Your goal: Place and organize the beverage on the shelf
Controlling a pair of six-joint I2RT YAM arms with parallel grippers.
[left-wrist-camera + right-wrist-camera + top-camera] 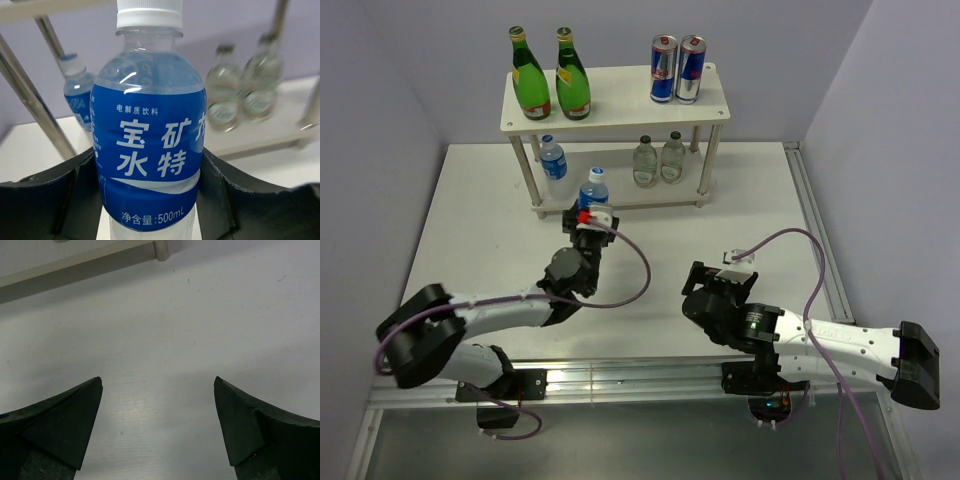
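The left gripper (150, 175) is clasping one blue-label bottle (594, 188) at the shelf's (620, 112) lower front edge, perhaps touching it. One more blue bottle (553, 160) and two pale bottles (644, 160) are standing there, with two green bottles (530, 85) and two cans (663, 70) above. The right gripper (157, 405) is gaping, empty.

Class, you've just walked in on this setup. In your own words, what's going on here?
The left arm holds a blue-labelled bottle in its jaws at the front of the lower tier of the shelf, near a second blue bottle. Two pale bottles stand on that tier; two green bottles and two cans are on top. The right arm hangs over the table, jaws open and empty.
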